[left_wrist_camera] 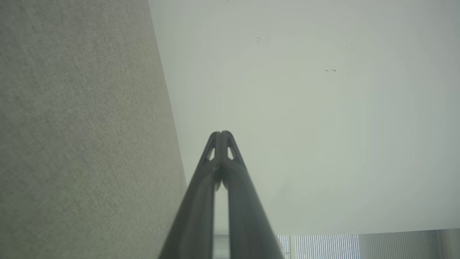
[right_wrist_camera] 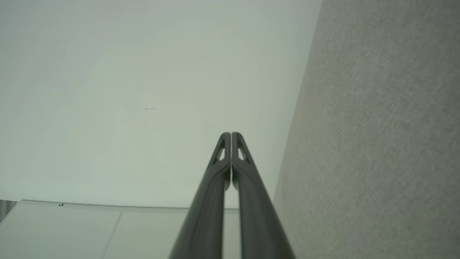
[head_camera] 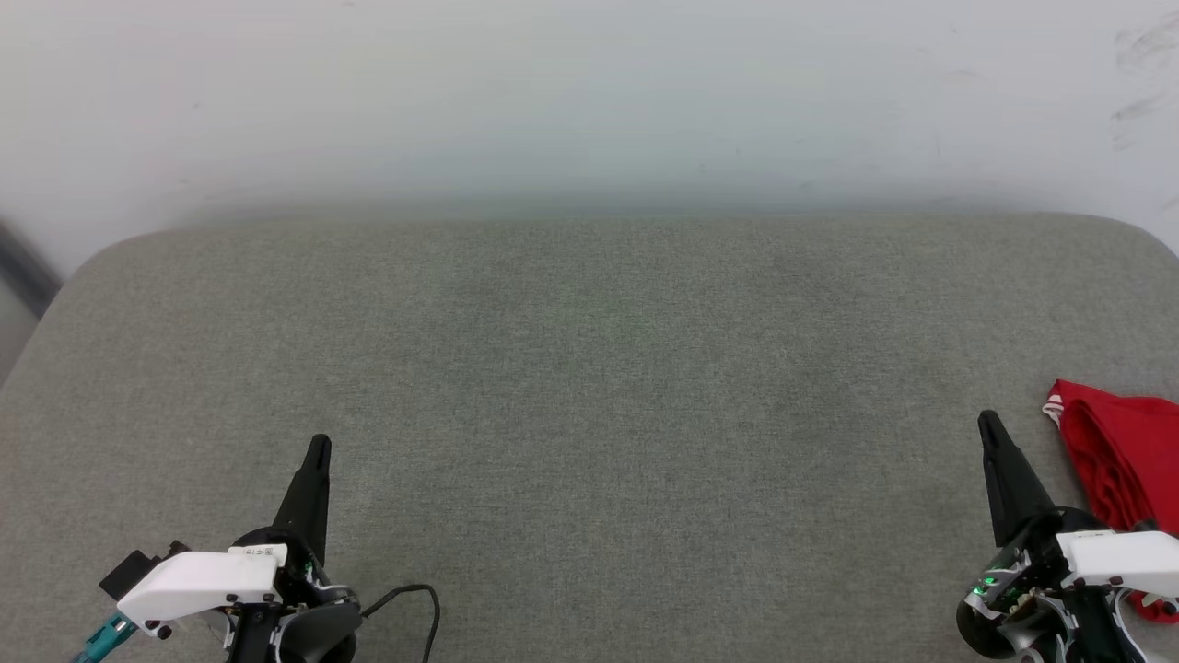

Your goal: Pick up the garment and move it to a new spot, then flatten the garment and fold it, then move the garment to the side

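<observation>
The garment, red cloth with a bit of white-and-red striped trim, lies folded at the right edge of the grey padded surface, partly cut off by the head view's edge. My right gripper is shut and empty just left of the garment, its white wrist housing overlapping the cloth's lower part. My left gripper is shut and empty at the lower left, far from the garment. In the wrist views the left gripper and the right gripper show their fingertips pressed together, pointing toward a pale wall.
A pale wall rises behind the surface's rounded far edge. A black cable loops beside my left wrist. The wrist views show the grey surface alongside the wall, with a ribbed panel at the bottom.
</observation>
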`<state>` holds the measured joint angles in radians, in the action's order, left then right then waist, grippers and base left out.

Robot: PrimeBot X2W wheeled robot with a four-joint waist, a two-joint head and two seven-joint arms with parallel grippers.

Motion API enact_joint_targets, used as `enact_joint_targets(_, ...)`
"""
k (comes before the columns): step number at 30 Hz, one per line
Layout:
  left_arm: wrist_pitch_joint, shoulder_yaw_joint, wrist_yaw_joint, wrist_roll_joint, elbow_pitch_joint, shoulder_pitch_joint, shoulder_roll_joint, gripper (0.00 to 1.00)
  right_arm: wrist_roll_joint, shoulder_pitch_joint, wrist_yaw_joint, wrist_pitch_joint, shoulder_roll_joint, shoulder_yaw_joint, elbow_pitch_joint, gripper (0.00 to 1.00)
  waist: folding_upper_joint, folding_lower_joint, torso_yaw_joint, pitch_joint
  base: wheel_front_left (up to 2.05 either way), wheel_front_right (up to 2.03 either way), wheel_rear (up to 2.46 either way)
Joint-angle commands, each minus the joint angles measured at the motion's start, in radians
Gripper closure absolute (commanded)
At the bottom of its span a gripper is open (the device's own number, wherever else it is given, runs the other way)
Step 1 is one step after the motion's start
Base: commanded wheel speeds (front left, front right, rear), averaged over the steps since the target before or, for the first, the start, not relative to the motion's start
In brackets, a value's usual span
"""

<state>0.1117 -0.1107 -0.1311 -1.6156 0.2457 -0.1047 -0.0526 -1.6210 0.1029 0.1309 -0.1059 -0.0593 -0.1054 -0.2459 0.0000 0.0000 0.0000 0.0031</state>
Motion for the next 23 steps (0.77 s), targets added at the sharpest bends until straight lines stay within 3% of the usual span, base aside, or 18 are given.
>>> enact_joint_targets(1, 0.002, -0.004, -0.003, 0.0, 0.001, -0.008, 0.001, 1.0, 0.002, 0.011, 0.0, -0.001, 0.005, -0.001, -0.001, 1.0, 0.0, 0.0, 0.0, 0.0, 0.0, 0.0, 0.0)
enact_joint_targets(23, 0.004, -0.005, -0.003, 0.001, 0.001, -0.008, 0.002, 1.0, 0.005, 0.011, 0.0, -0.004, 0.007, -0.004, -0.001, 1.0, 0.0, 0.0, 0.0, 0.0, 0.0, 0.0, 0.0)
